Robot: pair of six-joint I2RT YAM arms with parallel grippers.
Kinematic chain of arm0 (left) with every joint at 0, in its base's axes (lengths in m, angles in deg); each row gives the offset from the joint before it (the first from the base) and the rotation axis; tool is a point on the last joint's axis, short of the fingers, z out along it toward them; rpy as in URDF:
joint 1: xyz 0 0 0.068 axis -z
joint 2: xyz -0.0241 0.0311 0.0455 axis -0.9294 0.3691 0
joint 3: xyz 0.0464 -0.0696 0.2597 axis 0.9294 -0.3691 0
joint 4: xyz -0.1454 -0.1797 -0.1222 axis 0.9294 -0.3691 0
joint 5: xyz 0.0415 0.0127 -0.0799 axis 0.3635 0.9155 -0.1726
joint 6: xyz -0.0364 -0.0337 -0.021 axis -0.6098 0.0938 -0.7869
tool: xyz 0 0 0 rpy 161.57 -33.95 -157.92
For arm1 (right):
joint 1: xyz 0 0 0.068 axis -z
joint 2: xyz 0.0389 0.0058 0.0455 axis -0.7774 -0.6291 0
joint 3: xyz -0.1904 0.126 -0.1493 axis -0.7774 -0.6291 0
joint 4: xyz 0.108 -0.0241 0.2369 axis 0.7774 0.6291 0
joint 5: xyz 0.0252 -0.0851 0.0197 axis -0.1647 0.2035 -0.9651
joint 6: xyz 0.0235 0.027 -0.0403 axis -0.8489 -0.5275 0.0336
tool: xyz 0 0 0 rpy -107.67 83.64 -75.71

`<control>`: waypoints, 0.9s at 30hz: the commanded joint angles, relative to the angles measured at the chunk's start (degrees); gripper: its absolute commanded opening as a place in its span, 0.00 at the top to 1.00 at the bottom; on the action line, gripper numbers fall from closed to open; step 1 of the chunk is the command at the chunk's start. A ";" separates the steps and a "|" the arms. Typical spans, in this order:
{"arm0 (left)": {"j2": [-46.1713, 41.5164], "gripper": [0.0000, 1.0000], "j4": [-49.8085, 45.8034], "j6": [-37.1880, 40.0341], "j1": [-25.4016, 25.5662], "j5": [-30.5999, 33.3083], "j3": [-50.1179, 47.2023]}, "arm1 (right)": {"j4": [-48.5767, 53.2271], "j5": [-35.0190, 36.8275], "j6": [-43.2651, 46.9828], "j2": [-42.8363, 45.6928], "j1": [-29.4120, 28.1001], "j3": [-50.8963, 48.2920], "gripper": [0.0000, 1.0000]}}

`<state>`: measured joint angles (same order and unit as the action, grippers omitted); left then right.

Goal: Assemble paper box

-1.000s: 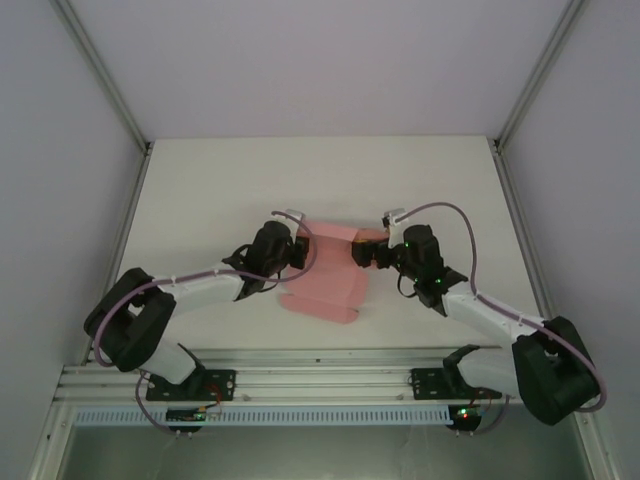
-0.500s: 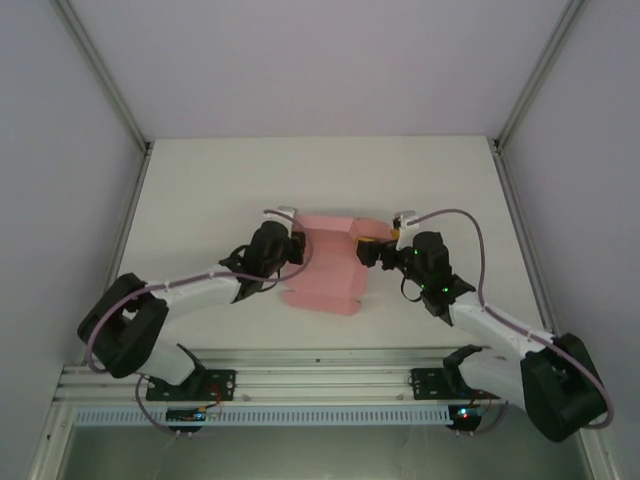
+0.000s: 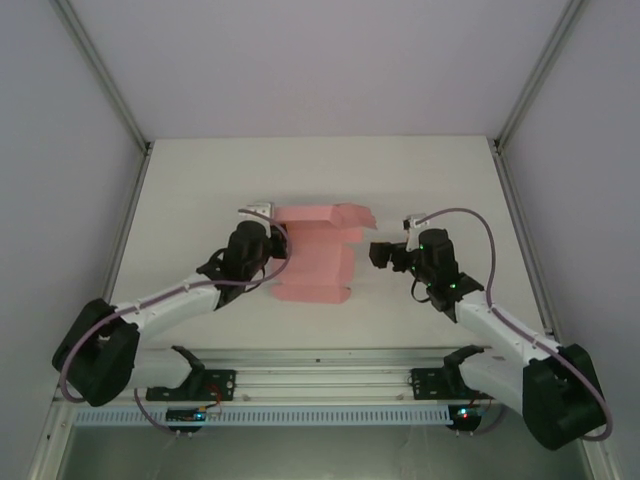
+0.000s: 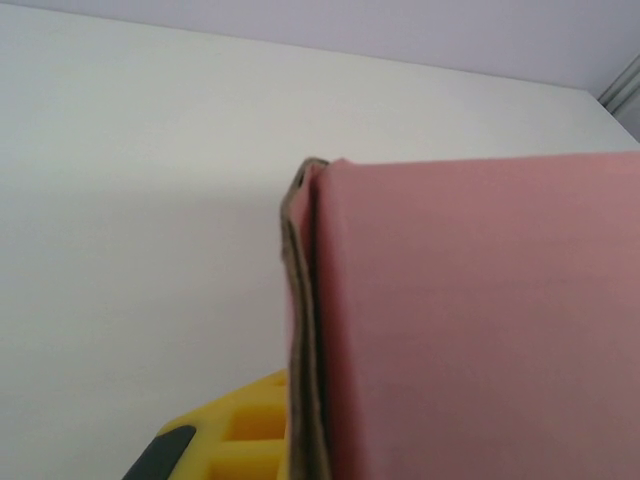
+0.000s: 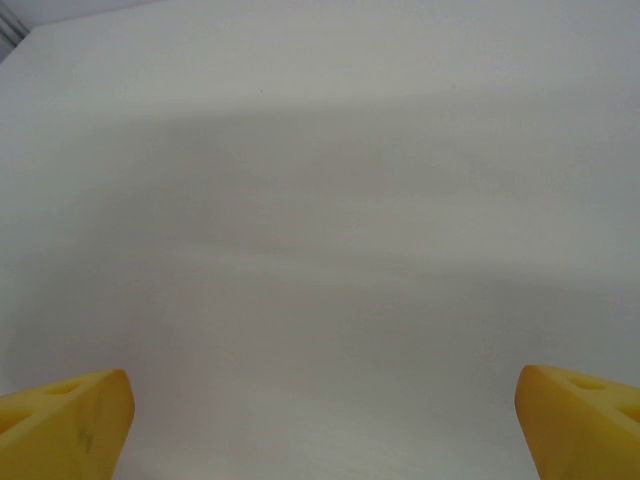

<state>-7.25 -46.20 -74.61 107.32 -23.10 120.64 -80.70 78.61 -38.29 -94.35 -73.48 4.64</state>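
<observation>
The paper box is a pink card sheet, partly folded, held up above the white table near the middle. My left gripper is shut on its left edge. In the left wrist view the pink card fills the right half, with its layered edge running down beside one yellow finger. My right gripper stands open just right of the box, apart from it. Its two yellow fingertips sit wide apart with bare table between them.
Metal frame posts run along both sides of the table, with light walls behind. An aluminium rail carrying both arm bases lines the near edge. Bare table lies beyond and to either side of the box.
The left arm has shifted left, carrying the pink card with it. The right gripper, earlier at the card's upper right corner, has drawn back to the right and now stands apart from it.
</observation>
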 commanded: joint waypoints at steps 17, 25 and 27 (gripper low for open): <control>3.68 1.00 1.99 0.95 -0.19 -6.40 1.73 | -19.11 -16.46 -2.17 -7.16 -0.73 2.09 0.00; 3.91 1.00 3.98 0.18 -0.17 -9.26 1.78 | -19.62 -14.46 -0.73 -10.65 -3.65 3.01 0.00; 3.89 1.00 4.37 -0.08 -0.20 -10.09 1.79 | -19.76 -13.07 -0.34 -12.89 -5.02 3.92 0.00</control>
<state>-3.43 -45.21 -73.97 107.32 -30.69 120.45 -99.17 64.41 -39.73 -104.84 -76.95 6.32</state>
